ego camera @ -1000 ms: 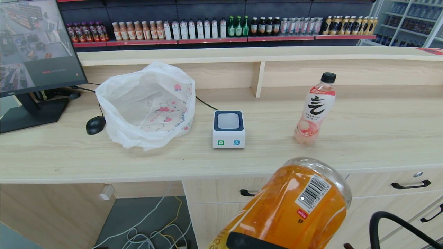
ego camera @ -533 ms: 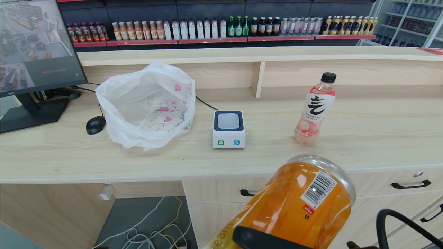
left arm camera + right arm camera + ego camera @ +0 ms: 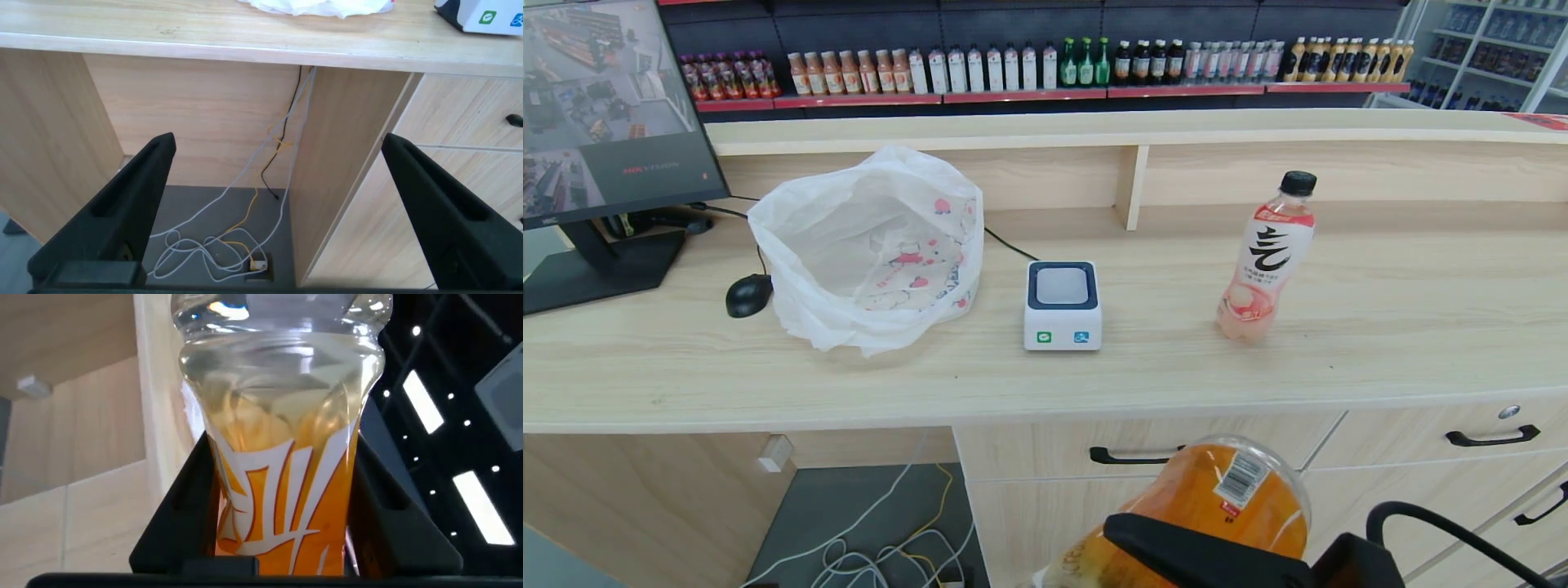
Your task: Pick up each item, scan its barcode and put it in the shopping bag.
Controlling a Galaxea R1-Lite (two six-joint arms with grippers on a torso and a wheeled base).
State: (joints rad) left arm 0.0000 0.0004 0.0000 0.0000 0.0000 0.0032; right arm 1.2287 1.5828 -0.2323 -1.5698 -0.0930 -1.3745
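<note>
**Orange bottle gripped low, before the surface**

I see the orange drink bottle [image 3: 1217,498] below the front edge of the surface [image 3: 1013,384], its long axis tilted and its clear end raised toward the drawers [image 3: 1421,441]; the head view gives me its barcode sticker [image 3: 1241,478]; the right wrist view gives the right gripper [image 3: 282,527], jaws clamped on both flanks; the left gripper [image 3: 278,147] hangs with jaws spread wide above floor cables [image 3: 221,245]; the shopping bag [image 3: 870,249], the scanner [image 3: 1062,306] and an upright peach bottle [image 3: 1266,257] stand on the surface; stocked shelves [image 3: 1045,65] line the room behind.

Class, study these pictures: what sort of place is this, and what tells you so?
Probably a shop checkout: shelves of bottled drinks line the back wall, a barcode scanner sits on the wooden counter beside an open shopping bag, and a monitor shows security-camera views.
</note>
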